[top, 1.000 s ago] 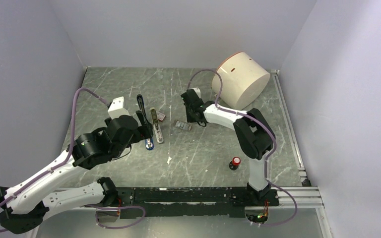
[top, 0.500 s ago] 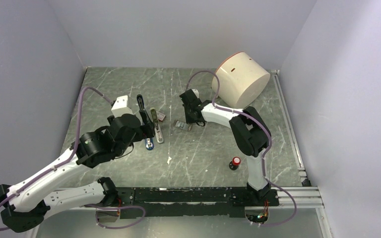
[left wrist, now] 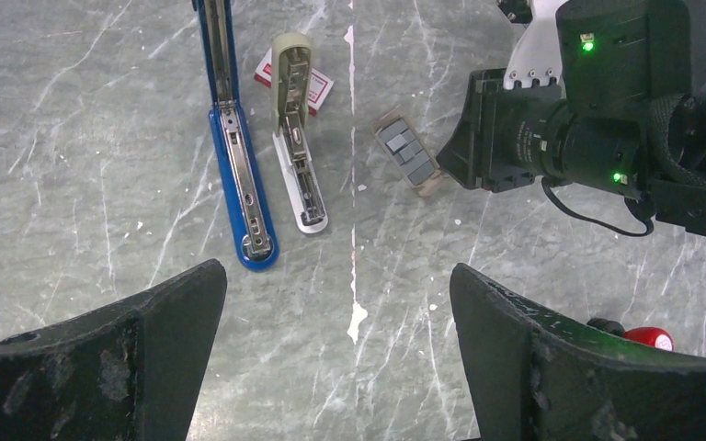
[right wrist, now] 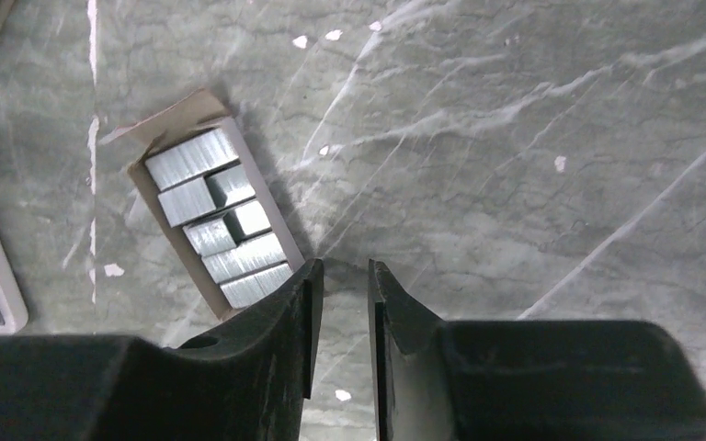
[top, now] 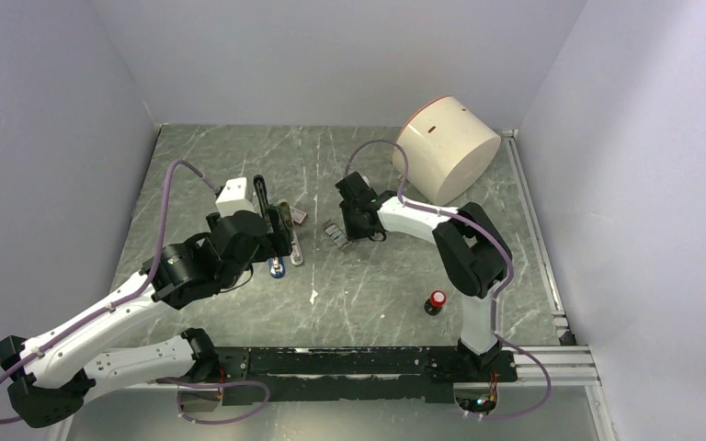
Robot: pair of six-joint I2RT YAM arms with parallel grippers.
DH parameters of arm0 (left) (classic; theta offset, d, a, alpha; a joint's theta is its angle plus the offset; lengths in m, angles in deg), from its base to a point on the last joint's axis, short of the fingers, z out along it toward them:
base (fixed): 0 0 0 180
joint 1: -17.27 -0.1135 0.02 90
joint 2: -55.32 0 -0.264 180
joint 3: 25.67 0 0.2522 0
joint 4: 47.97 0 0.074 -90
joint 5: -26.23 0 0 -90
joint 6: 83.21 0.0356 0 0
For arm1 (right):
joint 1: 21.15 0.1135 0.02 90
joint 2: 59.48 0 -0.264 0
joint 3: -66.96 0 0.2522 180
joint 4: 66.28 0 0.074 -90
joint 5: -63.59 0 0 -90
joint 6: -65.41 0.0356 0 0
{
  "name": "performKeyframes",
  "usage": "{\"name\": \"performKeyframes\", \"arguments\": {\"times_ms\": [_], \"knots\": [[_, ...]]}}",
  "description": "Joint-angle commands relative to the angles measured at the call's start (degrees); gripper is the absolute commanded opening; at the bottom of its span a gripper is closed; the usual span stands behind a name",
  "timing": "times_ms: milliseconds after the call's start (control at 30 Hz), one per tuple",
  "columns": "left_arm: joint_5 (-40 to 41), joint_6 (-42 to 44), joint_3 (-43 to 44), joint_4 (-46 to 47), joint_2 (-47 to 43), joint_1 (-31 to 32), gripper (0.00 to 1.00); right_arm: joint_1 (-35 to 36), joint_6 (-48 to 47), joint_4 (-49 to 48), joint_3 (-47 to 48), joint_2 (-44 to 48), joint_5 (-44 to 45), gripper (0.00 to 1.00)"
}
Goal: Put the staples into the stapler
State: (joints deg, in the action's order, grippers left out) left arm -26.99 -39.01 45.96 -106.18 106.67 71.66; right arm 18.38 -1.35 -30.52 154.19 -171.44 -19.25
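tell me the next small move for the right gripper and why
Probably widen the right gripper and shift it over the grey ribbed metal staple blocks in their open brown cardboard tray. Its jaws stand empty, only narrowly apart, just off the tray's edge, and the slim blue handheld stapler lies open.

The table (top: 386, 276) is dark grey-green with white marble veining. The stapler (left wrist: 239, 184) is blue with a silver channel. The oblong bar (left wrist: 296, 138) is beige-olive over white. The staples (right wrist: 216, 220) are ribbed silver-grey blocks in a brown card tray (right wrist: 179, 115). The box top (left wrist: 322, 90) is pinkish-red and white. The knob (top: 437, 300) is black, capped red. The drum (top: 446, 152) is cream, edged orange.
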Motion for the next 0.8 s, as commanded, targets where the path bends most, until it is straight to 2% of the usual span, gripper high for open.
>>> {"name": "performKeyframes", "arguments": {"times_ms": [0, 100, 167, 233, 400, 667, 767], "knots": [[-0.7, 1.0, -0.3, 1.9, 0.1, 0.3, 0.96, 0.6, -1.4, 0.8, -0.6, 2.8, -1.5, 0.32], [-1.0, 1.0, -0.6, 2.1, 0.0, 0.2, 0.96, 0.9, -2.2, 1.0, -0.2, 3.7, -0.9, 0.43], [-1.0, 0.8, -0.7, 2.1, 0.0, 0.3, 0.96, 0.9, -1.5, 2.0, 0.6, 4.1, 2.0, 0.44], [-1.2, 0.4, -0.7, 2.0, 0.0, 0.3, 0.96, 1.0, -1.4, 2.6, 1.3, 4.7, 4.0, 0.44], [-1.0, 0.1, -0.7, 1.6, -0.3, 0.3, 0.96, 2.8, -4.0, 1.5, 3.3, 5.0, 2.4, 0.34], [-0.8, -0.1, -0.4, 1.4, -0.1, 0.3, 0.96, 5.3, -5.6, 0.9, 6.5, 1.4, 1.8, 0.39], [-1.1, -0.2, -0.5, 1.4, 0.1, 0.3, 0.96, 5.5, -5.9, 0.3, 7.2, 0.4, 1.8, 0.35]]}}
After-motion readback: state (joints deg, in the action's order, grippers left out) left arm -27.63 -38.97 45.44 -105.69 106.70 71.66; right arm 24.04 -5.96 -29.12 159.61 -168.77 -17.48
